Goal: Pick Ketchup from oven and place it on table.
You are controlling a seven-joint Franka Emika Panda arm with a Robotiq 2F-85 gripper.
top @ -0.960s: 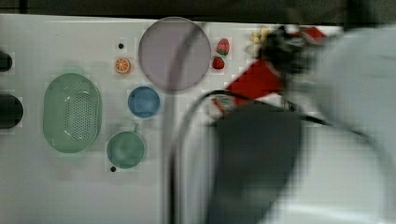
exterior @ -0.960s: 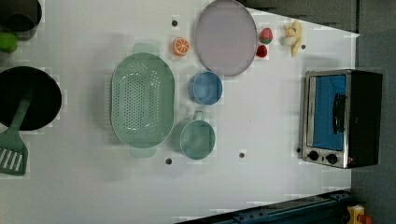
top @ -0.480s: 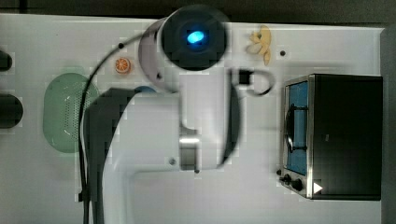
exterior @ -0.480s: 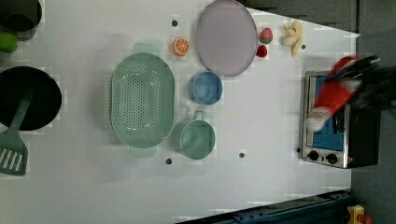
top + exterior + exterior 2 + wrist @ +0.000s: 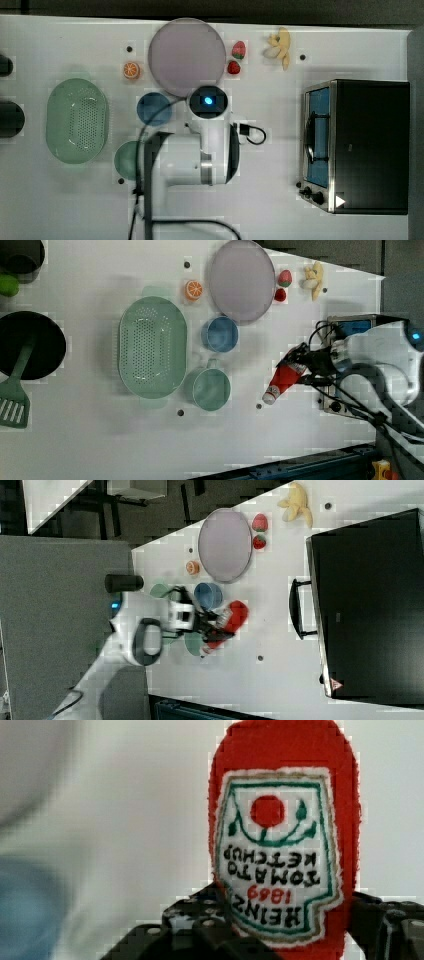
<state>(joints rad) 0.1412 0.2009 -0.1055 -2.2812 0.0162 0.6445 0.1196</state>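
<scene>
Top view: I see the arm over the worktop, the oven well apart; left view: the Ketchup hangs tilted, cap down, beside the green cup; wrist view: the fingers are clamped on the bottle's sides.

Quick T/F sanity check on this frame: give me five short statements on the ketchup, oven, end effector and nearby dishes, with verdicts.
1. The end effector grips the Ketchup. True.
2. The Ketchup lies inside the oven. False: it is outside, above the table, on the left view's left of the oven.
3. The Ketchup's white cap points away from the end effector in the left view. True.
4. Two strawberries sit inside the green colander. False: they lie beside the purple plate.
5. The blue bowl holds an orange slice. False: it looks empty.
</scene>
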